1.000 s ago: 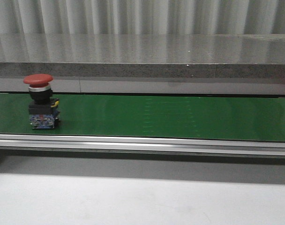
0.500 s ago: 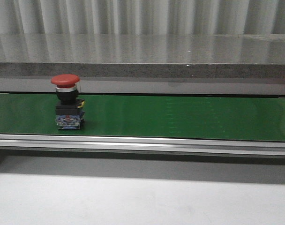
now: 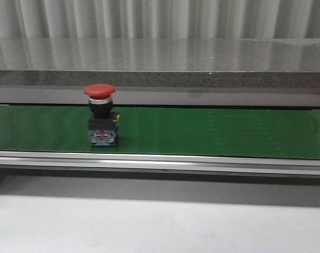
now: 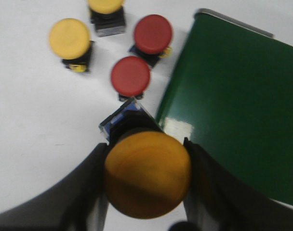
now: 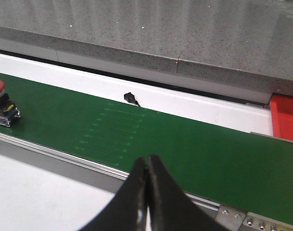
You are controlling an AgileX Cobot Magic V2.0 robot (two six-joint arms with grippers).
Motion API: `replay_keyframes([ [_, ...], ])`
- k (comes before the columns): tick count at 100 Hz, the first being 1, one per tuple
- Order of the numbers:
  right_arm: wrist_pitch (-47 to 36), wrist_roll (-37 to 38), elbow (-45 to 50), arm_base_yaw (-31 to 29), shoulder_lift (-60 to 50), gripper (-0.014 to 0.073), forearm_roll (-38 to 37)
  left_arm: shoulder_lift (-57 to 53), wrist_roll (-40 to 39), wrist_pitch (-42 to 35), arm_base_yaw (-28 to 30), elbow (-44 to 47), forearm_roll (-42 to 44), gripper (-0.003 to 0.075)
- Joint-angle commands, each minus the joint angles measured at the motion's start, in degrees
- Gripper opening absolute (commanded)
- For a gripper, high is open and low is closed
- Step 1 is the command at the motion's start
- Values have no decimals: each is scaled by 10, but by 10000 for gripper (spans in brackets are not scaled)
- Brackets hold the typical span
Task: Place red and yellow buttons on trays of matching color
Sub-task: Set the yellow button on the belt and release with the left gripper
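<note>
Red button point(image 3: 100, 113) stands upright on the green belt point(image 3: 212, 132), left of centre in the front view, mushroom cap up, black collar and blocky contact base below; also visible at the far edge of the right wrist view point(image 5: 1, 98). Left end effector point(image 4: 145, 192) is clenched around a yellow button point(image 4: 146, 173), fingers against both sides of its cap, just beside the belt's end. On the white table point(image 4: 35, 125) nearby: 2 red buttons point(image 4: 131, 76) and 2 more yellow ones point(image 4: 69, 38), all apart from one another. Right end effector point(image 5: 146, 192) is closed with nothing between the fingers, hovering over the belt's near rail. A red tray point(image 5: 286, 118) edge shows past the belt's far end. Handling judgement: rigid plastic, light, not fragile; smooth domed cap is likely slippery and top-heavy on a narrow base, so grip the collar or square body rather than the cap.
</note>
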Motion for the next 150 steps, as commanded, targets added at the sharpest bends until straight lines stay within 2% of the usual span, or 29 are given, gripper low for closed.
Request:
replay_keyframes([
  [1, -39, -4, -12, 0, 8, -59, 2, -10, 1, -16, -38, -13, -10, 39],
  [14, -39, -4, -12, 0, 8, -59, 2, 18, 1, -18, -67, -13, -16, 39],
  [31, -39, -4, -12, 0, 8, -59, 2, 65, 14, -19, -73, -17, -42, 41],
  [39, -39, -4, -12, 0, 8, -59, 2, 82, 19, -13, -73, -24, -45, 65],
  [48, -39, -4, -12, 0, 8, -59, 2, 90, 29, -8, -73, -32, -60, 191],
  [58, -39, -4, -12, 0, 8, -59, 2, 90, 48, -6, -73, -43, -73, 448],
  [63, -39, -4, -12, 0, 8, -59, 2, 90, 54, -5, -73, -48, -82, 548],
  [68, -39, -4, -12, 0, 8, -59, 2, 87, 56, -6, -75, -55, -84, 603],
  [74, -39, -4, -12, 0, 8, -59, 2, 78, 57, -12, -80, -56, -84, 615],
  [92, -39, -4, -12, 0, 8, -59, 2, 26, 73, -28, -119, -53, -83, 569],
  [104, -39, -4, -12, 0, 8, -59, 2, -29, 74, -69, -153, -33, -66, 493],
  [109, -39, -4, -12, 0, 8, -59, 2, -59, 74, -89, -167, -19, -59, 430],
  [116, -39, -4, -12, 0, 8, -59, 2, -96, 74, -114, -184, 6, -48, 299],
  [128, -42, -4, -12, 0, 8, -59, 2, -162, 74, -153, -206, 57, -44, 14],
  [130, -42, -4, -12, 0, 8, -59, 2, -174, 74, -158, -209, 67, -44, -15],
  [150, -42, -4, -12, 0, 8, -59, 2, -293, 74, -190, -221, 172, -44, -20],
])
